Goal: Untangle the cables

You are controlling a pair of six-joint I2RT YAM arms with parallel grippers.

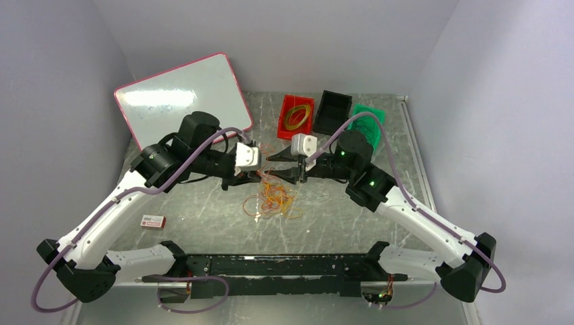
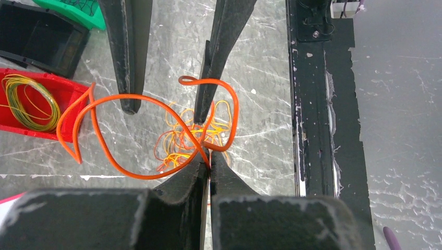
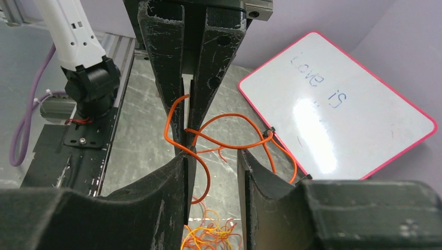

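While most of the cables point(image 1: 272, 201) lie in a loose yellow and orange heap on the table point(image 1: 203, 203) between the two arms, one orange cable point(image 2: 237, 112) is held up above it, looping in the air between the grippers. The step in hand looks like drawing this one strand out of the heap.

The left gripper point(image 2: 209, 162) is clamped on it, jaws together with the strand pinched at the tips. The right gripper point(image 3: 215, 166) faces it almost tip to tip, jaws apart and gripping nothing. The strand runs close along one of its fingers point(image 3: 183, 166) and may be touching it, though the wrist view does not settle that. The lower part of the strand trails down toward the heap, so it seems not yet free.

As I judge it, the right gripper next needs a hold further along the strand, or on the heap itself. The two could then pull apart and slide the loop out without dragging the rest along. A coil point(image 1: 298, 116) sits in the red bin point(image 1: 283, 122) beyond, which is likely where a freed cable goes.
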